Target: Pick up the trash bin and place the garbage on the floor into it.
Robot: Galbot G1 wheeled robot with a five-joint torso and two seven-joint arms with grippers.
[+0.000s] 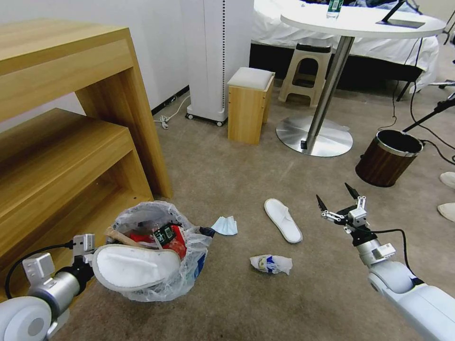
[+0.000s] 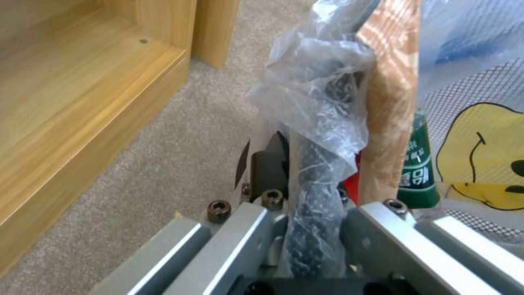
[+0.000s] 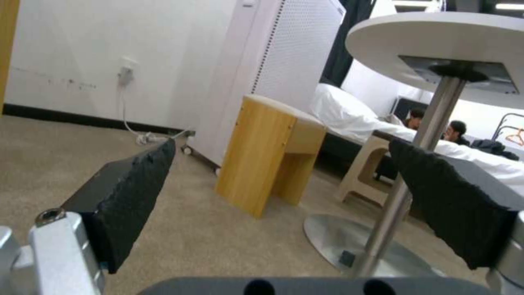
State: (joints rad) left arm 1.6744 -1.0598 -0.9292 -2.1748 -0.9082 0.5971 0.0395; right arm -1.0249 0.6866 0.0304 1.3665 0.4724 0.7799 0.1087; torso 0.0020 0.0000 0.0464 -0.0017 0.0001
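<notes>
The trash bin (image 1: 192,265), made of mesh and lined with a crinkly clear bag, is held up off the floor (image 1: 237,180) at lower left. My left gripper (image 2: 308,180) is shut on its bagged rim (image 2: 314,229). A white slipper (image 1: 132,266) lies across the bin's top, over red wrappers and a green bottle (image 2: 417,168). On the carpet lie a light-blue mask (image 1: 225,226), a second white slipper (image 1: 283,219) and a crushed blue-white paper cup (image 1: 271,264). My right gripper (image 1: 334,193) hangs open above the carpet, right of the loose slipper, with nothing between its fingers (image 3: 136,196).
A wooden shelf unit (image 1: 71,142) stands close on the left of the bin. A wood-brown metal-rimmed bin (image 1: 388,158) sits at the right. Behind are a round table's steel base (image 1: 315,137) and a small wooden stool (image 1: 249,104). A person's shoes (image 1: 448,180) show at the right edge.
</notes>
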